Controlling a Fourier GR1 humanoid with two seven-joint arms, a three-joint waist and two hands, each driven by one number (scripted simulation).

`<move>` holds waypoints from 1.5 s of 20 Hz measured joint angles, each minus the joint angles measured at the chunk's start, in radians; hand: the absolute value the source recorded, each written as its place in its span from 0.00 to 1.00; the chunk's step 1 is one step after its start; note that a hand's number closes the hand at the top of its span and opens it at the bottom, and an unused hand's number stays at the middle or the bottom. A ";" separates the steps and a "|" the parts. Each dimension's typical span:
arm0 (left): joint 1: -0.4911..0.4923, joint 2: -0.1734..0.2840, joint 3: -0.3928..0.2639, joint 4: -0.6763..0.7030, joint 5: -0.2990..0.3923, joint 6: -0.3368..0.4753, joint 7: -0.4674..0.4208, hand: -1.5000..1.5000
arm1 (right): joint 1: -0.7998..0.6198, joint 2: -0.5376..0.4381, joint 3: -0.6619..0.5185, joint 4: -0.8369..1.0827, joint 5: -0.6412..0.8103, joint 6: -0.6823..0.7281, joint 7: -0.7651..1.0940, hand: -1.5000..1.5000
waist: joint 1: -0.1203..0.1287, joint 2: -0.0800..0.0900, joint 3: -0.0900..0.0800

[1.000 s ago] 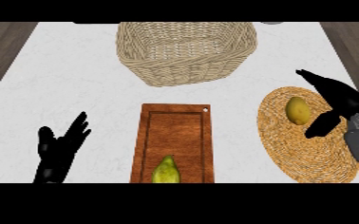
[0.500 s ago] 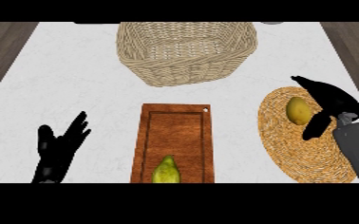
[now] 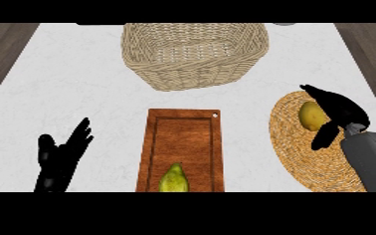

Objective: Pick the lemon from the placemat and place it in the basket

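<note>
Nearest, left robot hand [image 3: 60, 160] resting open on the desk [image 3: 73, 94]. Right robot hand [image 3: 336, 113] spread open around the lemon [image 3: 311, 115] on the placemat [image 3: 308, 159], not yet closed. Grasp step in hand. Next, probably: close, lift, carry to the far basket [image 3: 192, 52].

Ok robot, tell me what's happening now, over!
Right hand open around lemon on placemat. Left hand resting open. Basket path clear.
</note>
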 measured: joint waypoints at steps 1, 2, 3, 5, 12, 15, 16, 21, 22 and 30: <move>-0.003 -0.004 -0.004 -0.001 -0.006 0.001 0.008 0.50 | -0.018 0.005 -0.004 0.034 0.009 -0.010 -0.013 0.00 | 0.001 0.001 0.000; -0.003 -0.001 0.000 -0.006 -0.003 -0.003 0.016 0.50 | -0.027 0.011 -0.006 0.044 0.015 -0.010 -0.012 0.00 | 0.001 0.001 -0.001; -0.002 -0.007 -0.002 -0.003 -0.008 -0.002 0.012 0.50 | -0.023 0.017 -0.008 0.047 0.021 -0.017 -0.015 1.00 | 0.001 0.001 -0.001; -0.006 -0.012 -0.001 -0.008 -0.010 -0.001 0.031 0.50 | -0.025 0.014 -0.008 0.071 0.036 -0.027 -0.046 1.00 | 0.001 0.001 -0.001; 0.001 -0.023 0.003 -0.015 -0.023 -0.004 0.028 0.50 | -0.047 0.006 0.022 0.127 0.134 -0.114 -0.140 1.00 | 0.002 0.001 -0.002; -0.001 -0.021 0.018 0.001 -0.021 -0.017 0.012 0.50 | -0.043 0.003 0.020 0.138 0.159 -0.139 -0.168 1.00 | 0.001 -0.001 -0.002; 0.004 -0.026 0.015 -0.004 -0.024 -0.016 0.007 0.50 | -0.041 -0.002 0.016 0.139 0.164 -0.141 -0.176 1.00 | 0.000 -0.001 -0.001; -0.016 -0.023 0.007 -0.009 -0.028 -0.024 0.024 0.50 | -0.089 0.245 0.176 0.040 0.271 -0.134 0.019 1.00 | 0.027 -0.007 -0.015; -0.026 -0.024 0.001 -0.010 -0.029 -0.030 0.026 0.50 | -0.107 0.301 0.211 0.031 0.280 -0.132 0.056 1.00 | 0.046 -0.003 -0.013; -0.075 -0.038 -0.042 0.010 -0.040 -0.051 0.052 0.50 | -0.219 0.479 0.454 -0.095 0.202 -0.235 0.408 1.00 | 0.122 0.009 -0.005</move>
